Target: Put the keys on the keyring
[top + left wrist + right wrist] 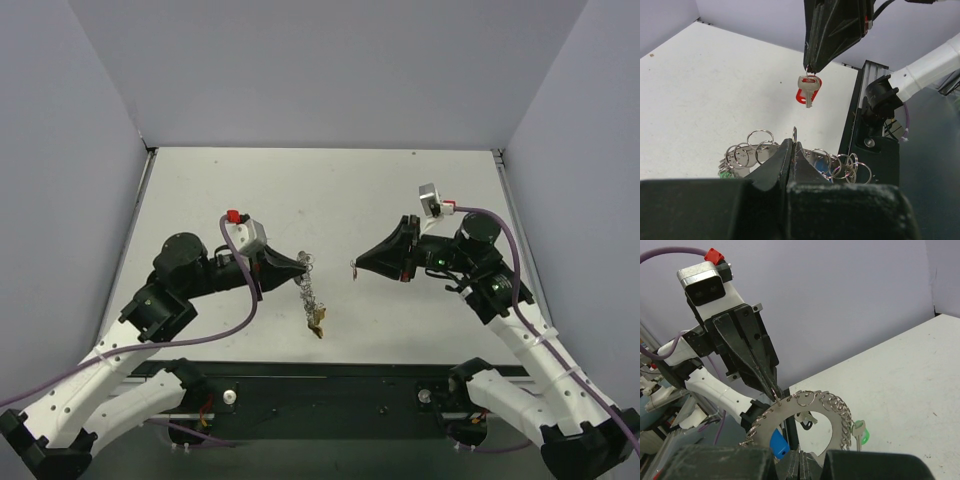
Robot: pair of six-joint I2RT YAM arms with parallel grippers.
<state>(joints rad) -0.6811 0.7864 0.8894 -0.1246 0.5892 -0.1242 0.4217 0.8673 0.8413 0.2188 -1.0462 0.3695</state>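
Note:
The keyring [311, 297] is a flat silvery crescent hung with several small split rings. It dangles from my left gripper [303, 263], which is shut on one small ring. In the left wrist view the jaws [792, 145] are pressed together on that ring, with the keyring [742, 157] behind them. My right gripper [354, 268] is shut on a red-headed key [808, 91] and holds it in the air just right of the keyring. In the right wrist view the keyring [780, 415] carries a blue key [778, 443] and a green key [858, 433]. A gold-yellow tag [318, 322] hangs lowest.
The white table [330, 190] stretches behind both arms, with grey walls on three sides. The black base rail [330, 385] runs along the near edge. Purple cables loop over both arms.

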